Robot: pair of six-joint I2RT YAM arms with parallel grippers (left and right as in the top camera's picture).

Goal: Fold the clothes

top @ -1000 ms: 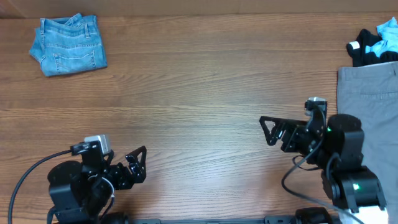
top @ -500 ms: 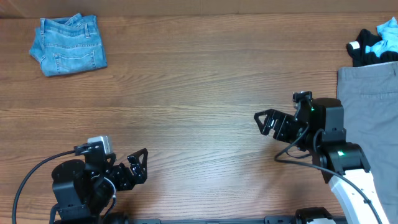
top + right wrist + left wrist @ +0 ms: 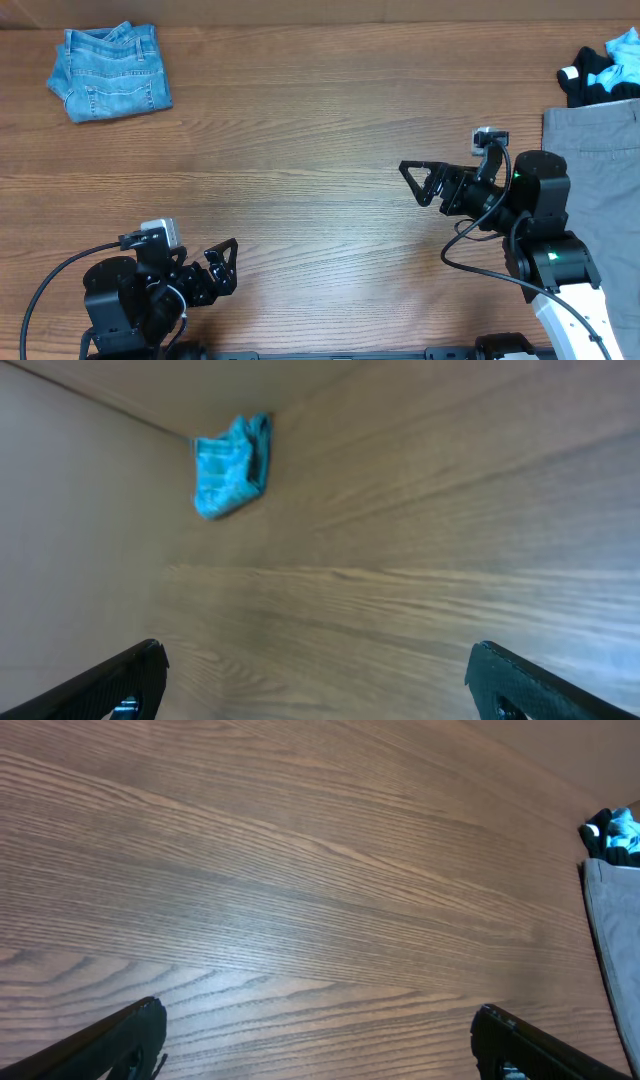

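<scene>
Lying flat and unfolded, the grey trousers (image 3: 600, 170) look like the next job, so everything is placed from them. Just past their upper edge sits a heap of small black, white and cyan garments (image 3: 603, 62). Well apart from them, across the wooden table (image 3: 300, 150), the light blue denim jeans (image 3: 108, 72) are a compact folded bundle. The right gripper (image 3: 417, 184) hovers just beside the trousers, pointing away, jaws spread wide and empty. The left gripper (image 3: 222, 266) hangs well apart from them, likewise agape with nothing in it. The trousers look like light, limp cloth that will sag and slide on smooth wood, so pinching two corners of one edge, one per gripper, seems the surest hold
</scene>
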